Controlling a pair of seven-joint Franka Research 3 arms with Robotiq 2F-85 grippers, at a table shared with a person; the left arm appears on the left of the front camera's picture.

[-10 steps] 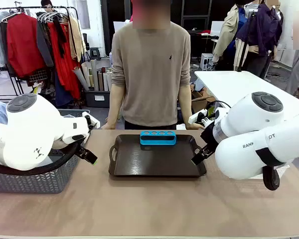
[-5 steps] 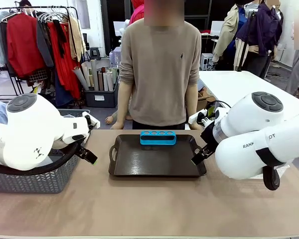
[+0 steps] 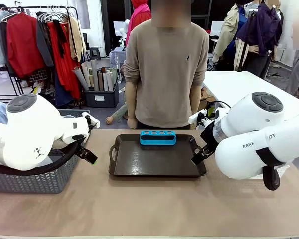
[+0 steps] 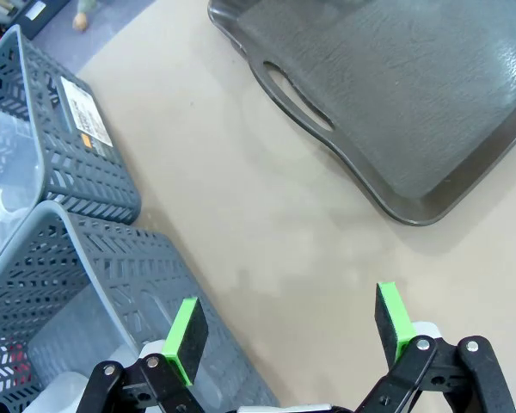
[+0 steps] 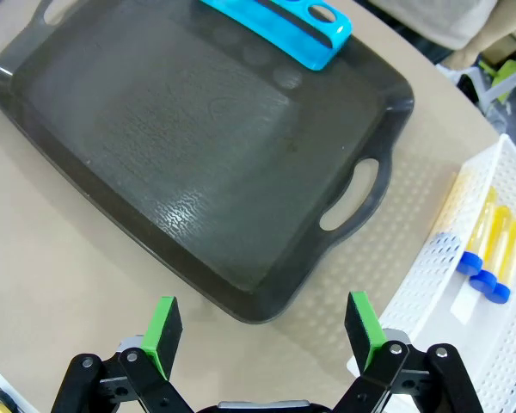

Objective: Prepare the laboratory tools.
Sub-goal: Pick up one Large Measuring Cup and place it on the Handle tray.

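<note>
**A:** We start at the left with the grey slotted plastic baskets (image 4: pixel 103 172). One holds something clear that we can't make out. The left gripper (image 4: pixel 289 327) hangs over bare table just beside them, green pads wide apart, nothing between them.

**B:** In the middle we have the dark brown handled tray (image 3: pixel 154 162). It carries just the bright blue four-hole tube rack (image 3: pixel 158 137) at its far edge, and the holes look empty from here.

**A:** On the right, the right gripper (image 5: pixel 262 323) hovers by the tray's right handle, jaws spread and empty too. Next to it, in the white perforated basket (image 5: pixel 421 288), lie the small amber-yellow tubes with blue caps (image 5: pixel 484 225).

**B:** So we'd call this the opening, with nothing loaded yet. The next move calls for the right arm to swing over that basket, close on one tube and stand it in the rack.

**A:** Anything different from a second ago?

**B:** Arms, tray and rack sit as they were. Only the person in the beige sweater (image 3: pixel 162 69) has shifted rightward, hands off the table edge.
</note>
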